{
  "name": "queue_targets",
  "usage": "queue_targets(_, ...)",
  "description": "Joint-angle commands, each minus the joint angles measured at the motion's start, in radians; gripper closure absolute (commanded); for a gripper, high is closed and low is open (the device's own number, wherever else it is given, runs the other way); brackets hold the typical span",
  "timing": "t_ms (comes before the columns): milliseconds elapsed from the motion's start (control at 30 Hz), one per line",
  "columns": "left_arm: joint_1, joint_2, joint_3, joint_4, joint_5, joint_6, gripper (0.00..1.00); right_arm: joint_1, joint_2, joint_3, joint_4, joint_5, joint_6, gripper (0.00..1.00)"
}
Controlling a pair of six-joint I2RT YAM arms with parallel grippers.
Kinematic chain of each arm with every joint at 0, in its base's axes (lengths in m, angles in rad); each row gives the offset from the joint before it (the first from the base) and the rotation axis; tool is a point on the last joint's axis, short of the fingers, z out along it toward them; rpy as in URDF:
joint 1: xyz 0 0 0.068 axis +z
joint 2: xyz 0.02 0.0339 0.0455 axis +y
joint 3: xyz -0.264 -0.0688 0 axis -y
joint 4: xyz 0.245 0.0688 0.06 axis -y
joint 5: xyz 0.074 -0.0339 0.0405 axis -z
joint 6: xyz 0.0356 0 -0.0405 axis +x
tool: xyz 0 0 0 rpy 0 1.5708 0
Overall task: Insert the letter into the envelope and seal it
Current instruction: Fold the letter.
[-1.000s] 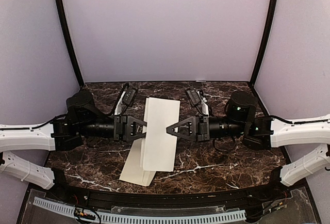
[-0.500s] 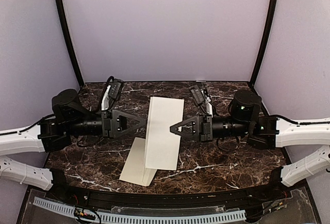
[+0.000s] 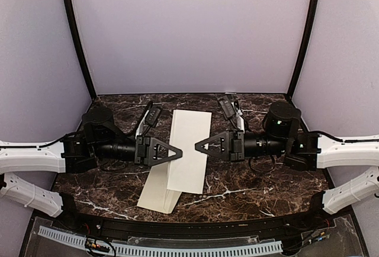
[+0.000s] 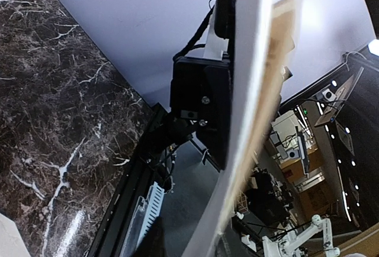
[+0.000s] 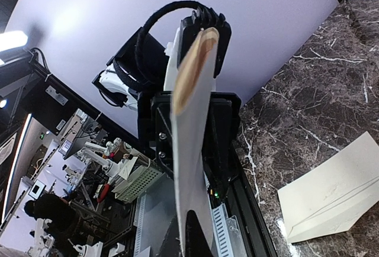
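Note:
The long cream envelope (image 3: 188, 144) hangs above the table between both arms. I see it edge-on in the wrist views (image 4: 243, 121) (image 5: 189, 150). Its far end gapes, and a tan layer (image 5: 195, 61) shows inside; I cannot tell whether that is the letter. My right gripper (image 3: 198, 146) (image 5: 186, 248) is shut on the envelope's right edge. My left gripper (image 3: 179, 153) (image 4: 195, 251) is at the left edge, its jaws apart around the paper. A second cream folded sheet (image 3: 155, 195) (image 5: 331, 195) lies on the table, partly under the envelope.
The dark marble table (image 3: 254, 180) is enclosed by lilac walls with black posts (image 3: 76, 50) at the back corners. A white slotted cable tray (image 3: 160, 248) runs along the near edge. Cables and wrist cameras (image 3: 228, 108) stick up behind each gripper.
The left gripper let go of the envelope, drew back to the left with its jaws wide, then returned to the left edge with its jaws narrower. The right gripper kept hold and shifted slightly right.

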Motion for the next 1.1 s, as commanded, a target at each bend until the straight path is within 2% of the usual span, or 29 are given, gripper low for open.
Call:
queue_targets(0, -0.007, -0.007, 0.023, 0.077, 0.046, -0.010, 0.86, 0.009, -0.011, 0.028, 0.013, 0.011, -0.016, 0.96)
queue_targets(33, -0.006, -0.008, 0.018, 0.079, 0.045, -0.012, 0.94, 0.009, -0.013, 0.028, 0.012, 0.017, -0.015, 0.87)
queue_targets(100, -0.006, -0.009, 0.011, 0.079, 0.046, -0.013, 1.00, 0.007, -0.017, 0.031, 0.003, 0.036, -0.019, 0.71)
queue_targets(133, -0.006, -0.010, 0.007, 0.080, 0.049, -0.014, 1.00, 0.005, -0.022, 0.032, -0.004, 0.047, -0.022, 0.68)
queue_targets(200, -0.006, -0.014, 0.000, 0.084, 0.050, -0.016, 1.00, -0.003, -0.031, 0.035, -0.018, 0.073, -0.026, 0.64)
queue_targets(400, -0.008, -0.017, -0.003, 0.088, 0.076, -0.017, 1.00, -0.060, -0.052, 0.042, -0.010, 0.086, -0.023, 0.63)
queue_targets(667, -0.015, 0.006, 0.005, 0.080, 0.108, -0.019, 1.00, -0.106, -0.031, 0.090, 0.000, 0.032, -0.033, 0.73)
queue_targets(733, -0.017, 0.013, 0.008, 0.077, 0.110, -0.020, 1.00, -0.106, -0.018, 0.102, 0.006, 0.011, -0.041, 0.86)
queue_targets(767, -0.017, 0.016, 0.009, 0.078, 0.109, -0.021, 1.00, -0.106, -0.013, 0.109, 0.008, 0.004, -0.043, 0.97)
queue_targets(800, -0.018, 0.018, 0.010, 0.079, 0.108, -0.022, 1.00, -0.107, -0.010, 0.111, 0.008, 0.001, -0.044, 1.00)
queue_targets(867, -0.018, 0.019, 0.011, 0.084, 0.095, -0.027, 0.92, -0.107, -0.014, 0.108, 0.011, 0.011, -0.046, 1.00)
queue_targets(900, -0.019, 0.019, 0.009, 0.085, 0.092, -0.030, 0.79, -0.107, -0.019, 0.104, 0.013, 0.020, -0.046, 1.00)
queue_targets(967, -0.019, 0.020, 0.003, 0.096, 0.085, -0.037, 0.65, -0.107, -0.032, 0.096, 0.020, 0.042, -0.044, 1.00)
queue_targets(1067, -0.027, 0.022, -0.012, 0.113, 0.074, -0.049, 0.58, -0.108, -0.052, 0.090, 0.021, 0.079, -0.045, 1.00)
